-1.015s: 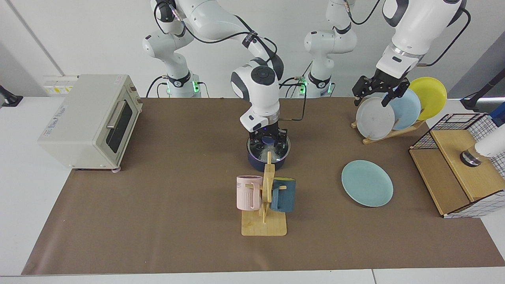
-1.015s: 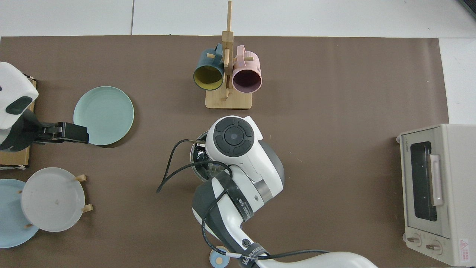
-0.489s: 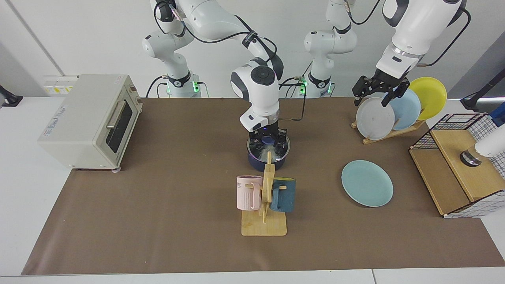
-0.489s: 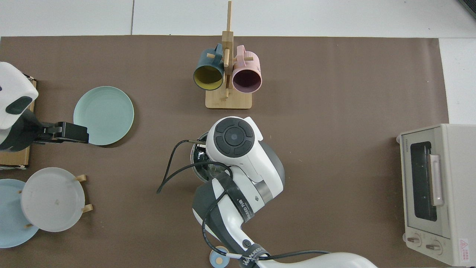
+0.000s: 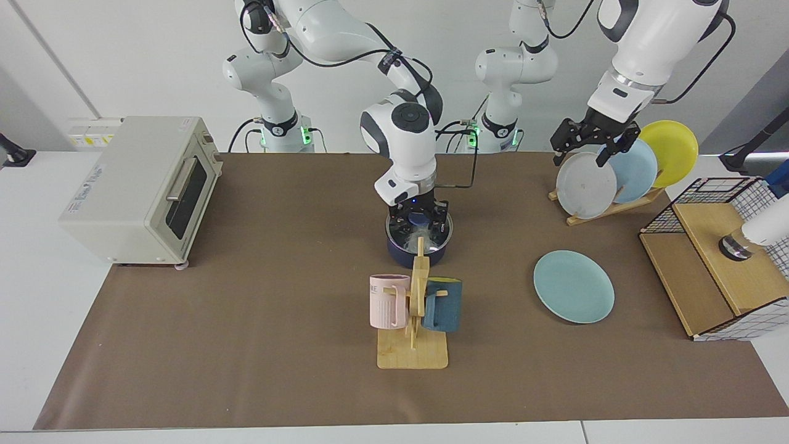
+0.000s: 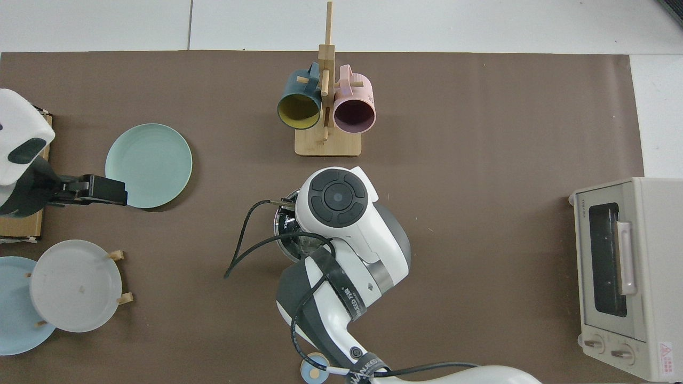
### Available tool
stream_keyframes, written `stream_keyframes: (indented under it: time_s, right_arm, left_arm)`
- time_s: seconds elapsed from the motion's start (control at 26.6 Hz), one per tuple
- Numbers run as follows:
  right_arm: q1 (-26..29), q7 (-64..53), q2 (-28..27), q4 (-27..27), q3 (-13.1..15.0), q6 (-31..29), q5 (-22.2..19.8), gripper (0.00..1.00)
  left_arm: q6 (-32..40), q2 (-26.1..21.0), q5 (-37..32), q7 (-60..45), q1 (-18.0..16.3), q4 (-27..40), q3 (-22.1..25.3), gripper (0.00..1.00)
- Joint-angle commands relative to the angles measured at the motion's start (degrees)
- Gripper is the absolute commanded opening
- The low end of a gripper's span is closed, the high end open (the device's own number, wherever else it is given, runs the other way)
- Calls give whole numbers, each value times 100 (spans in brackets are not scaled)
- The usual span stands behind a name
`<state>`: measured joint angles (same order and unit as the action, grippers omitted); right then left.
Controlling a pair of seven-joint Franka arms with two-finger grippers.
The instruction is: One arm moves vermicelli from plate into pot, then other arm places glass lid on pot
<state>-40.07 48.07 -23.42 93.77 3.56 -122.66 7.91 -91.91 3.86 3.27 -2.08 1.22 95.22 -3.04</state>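
The dark navy pot (image 5: 400, 253) stands mid-table with the glass lid (image 5: 433, 238) lying on it. White vermicelli (image 5: 412, 237) shows through the glass. My right gripper (image 5: 419, 216) hangs just over the lid, open, its fingers on either side of the blue knob (image 5: 419, 217). In the top view the right arm's wrist covers most of the pot (image 6: 279, 224). The teal plate (image 5: 573, 285) (image 6: 148, 165) lies bare on the mat. My left gripper (image 5: 582, 154) (image 6: 104, 190) waits open and empty above the plate rack.
A wooden mug tree (image 5: 414, 308) with a pink and a blue mug stands just in front of the pot. A toaster oven (image 5: 138, 188) sits at one end, and a plate rack (image 5: 607, 172) and a wire-and-wood crate (image 5: 715, 259) at the other.
The right arm's wrist has risen slightly over the pot while the lid stays put. The left arm has not moved.
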Motion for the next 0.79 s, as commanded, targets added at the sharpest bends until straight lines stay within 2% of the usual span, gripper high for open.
stream_keyframes:
  time_s: [0.0, 0.19, 0.34, 0.75]
  right_arm:
    - [69, 71, 100, 36, -58, -65, 97, 100]
    - [104, 89, 109, -157, -49, -12, 62, 100]
    - [183, 27, 109, -561, -31, 462, -9, 100]
    - [1246, -1097, 689, -483, -14, 1025, 167, 100]
  left_arm:
    - [-20, 107, -116, 6, 45, 85, 31, 100]
    - [-20, 107, -116, 6, 45, 85, 31, 100]
    - [-20, 107, -116, 15, 45, 85, 31, 100]
    - [-20, 106, -116, 6, 45, 93, 31, 100]
